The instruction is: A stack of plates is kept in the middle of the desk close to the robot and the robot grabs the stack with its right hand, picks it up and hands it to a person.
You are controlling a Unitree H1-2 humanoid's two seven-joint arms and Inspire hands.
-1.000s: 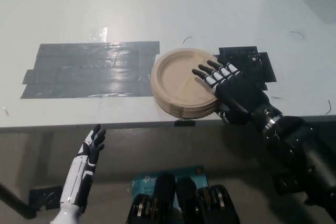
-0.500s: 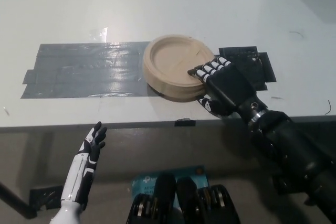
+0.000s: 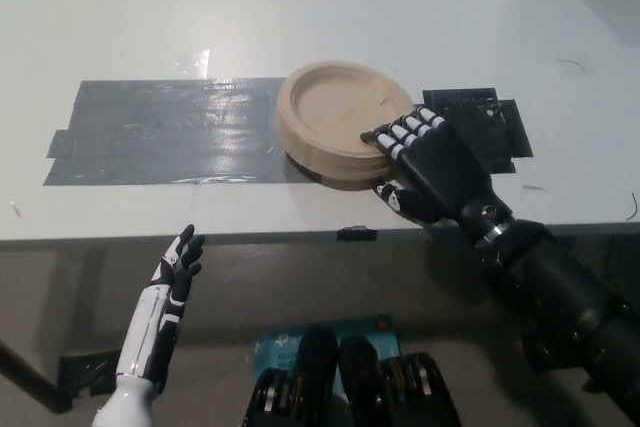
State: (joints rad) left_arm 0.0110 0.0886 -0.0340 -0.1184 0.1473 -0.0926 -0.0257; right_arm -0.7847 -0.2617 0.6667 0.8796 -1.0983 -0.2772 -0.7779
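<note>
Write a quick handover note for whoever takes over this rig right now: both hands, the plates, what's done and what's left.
Right hand: at the right rim of the stack of plates, fingers over the rim; the hand is closed on it.
Left hand: open, resting below the desk edge at lower left.
Stack sits on the desk, partly over the grey tape.
Done: reach to the stack, grasp.
Left: lift, hand to a person.

- Plates (image 3: 345, 122) on bench (image 3: 300, 7), mid, near front edge, overlapping right end of tape (image 3: 160, 142).
- Right hand (image 3: 430, 162) touching plates' right rim.
- Left hand (image 3: 175, 272) below bench edge, left.
</note>
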